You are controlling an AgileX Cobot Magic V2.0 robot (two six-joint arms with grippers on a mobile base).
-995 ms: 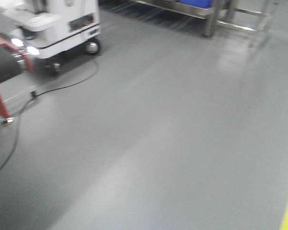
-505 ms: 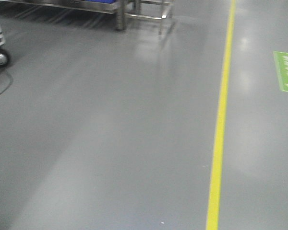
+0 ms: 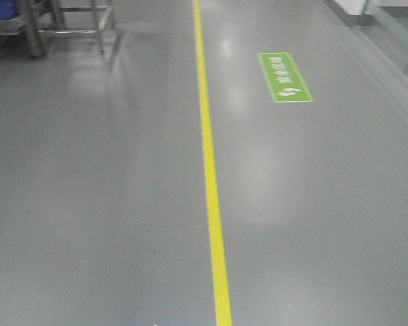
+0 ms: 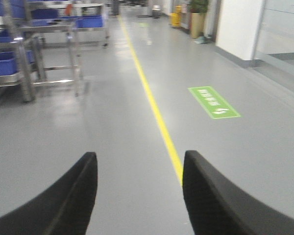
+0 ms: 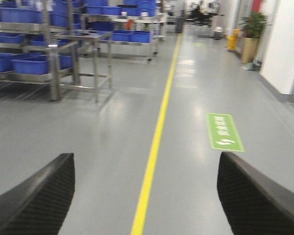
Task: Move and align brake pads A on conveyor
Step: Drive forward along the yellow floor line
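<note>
Left gripper (image 4: 139, 161) and right gripper (image 5: 145, 161) gape empty over grey floor (image 3: 88, 204); conveyor unseen; the base should find it before reaching.

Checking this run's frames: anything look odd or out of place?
No spill or damage. Oddity: no conveyor or pads in any view, just floor, yellow line, green floor sign, steel racks with blue bins and other things down the aisle. The left gripper and right gripper are open, empty.

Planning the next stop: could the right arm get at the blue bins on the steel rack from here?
Probably not. The blue bins sit well across the floor from the open right claw; nothing blocks them, they look too far.
</note>
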